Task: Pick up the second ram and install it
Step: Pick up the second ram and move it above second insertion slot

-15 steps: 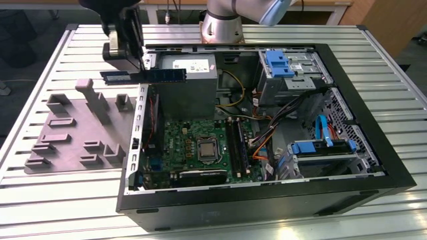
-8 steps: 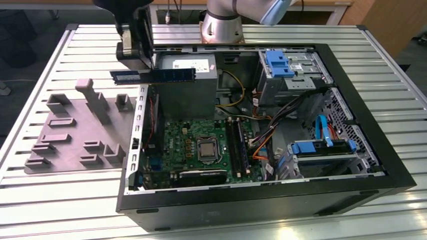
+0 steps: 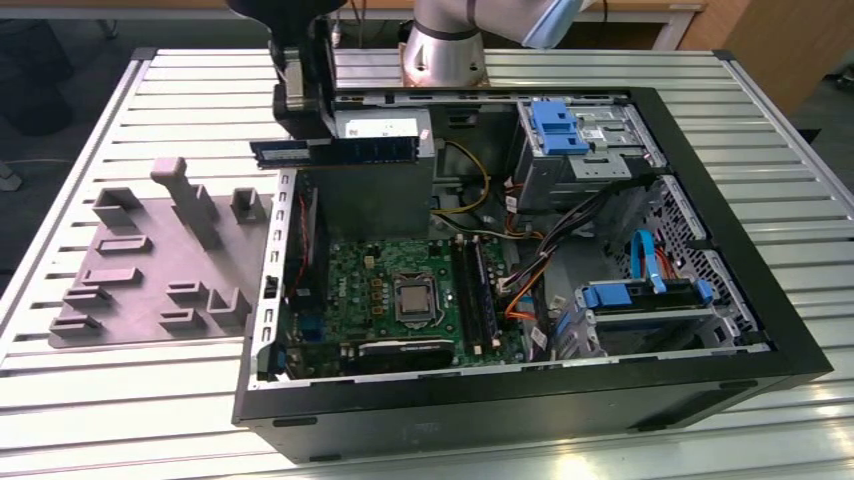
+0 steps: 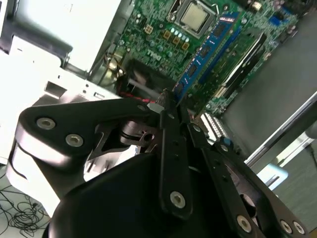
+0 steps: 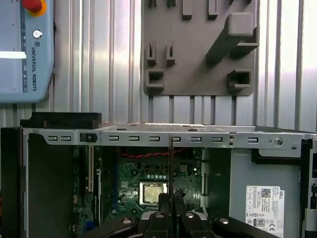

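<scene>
Currently my arm's gripper is clenched on the second ram, gripping the blue-green stick nearer one end. The stick hangs level in the air above the rim of the open computer case, on the side nearest the arm's base. In the second wrist view I see the black fingers pinching the stick, which reaches out over the green motherboard, apart from it. A grey tray sits on the slatted table just beside the case.

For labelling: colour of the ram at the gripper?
The ram is blue, black chips; clearest in exterior view.
</scene>
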Controlling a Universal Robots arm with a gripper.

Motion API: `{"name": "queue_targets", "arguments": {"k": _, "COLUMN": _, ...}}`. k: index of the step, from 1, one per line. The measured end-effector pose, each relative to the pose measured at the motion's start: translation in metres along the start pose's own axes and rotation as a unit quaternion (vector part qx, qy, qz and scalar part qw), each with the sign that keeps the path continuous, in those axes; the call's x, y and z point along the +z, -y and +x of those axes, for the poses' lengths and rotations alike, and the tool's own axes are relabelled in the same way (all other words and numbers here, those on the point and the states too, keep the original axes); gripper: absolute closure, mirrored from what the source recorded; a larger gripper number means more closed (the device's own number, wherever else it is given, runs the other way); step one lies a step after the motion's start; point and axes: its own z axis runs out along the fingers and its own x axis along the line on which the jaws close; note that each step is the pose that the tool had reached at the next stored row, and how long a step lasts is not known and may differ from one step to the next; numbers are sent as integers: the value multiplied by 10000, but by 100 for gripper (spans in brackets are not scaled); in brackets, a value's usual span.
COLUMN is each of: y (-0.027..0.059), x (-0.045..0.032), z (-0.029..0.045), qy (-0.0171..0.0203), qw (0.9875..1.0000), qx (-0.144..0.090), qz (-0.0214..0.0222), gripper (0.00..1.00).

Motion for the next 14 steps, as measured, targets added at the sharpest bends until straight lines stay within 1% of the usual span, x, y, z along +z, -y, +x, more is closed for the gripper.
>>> {"name": "queue_targets", "arguments": {"k": 14, "y": 395, "x": 12, "z": 0, "qy": 0, "qw": 10000, "qx": 0, "qz": 0, "gripper": 86}}
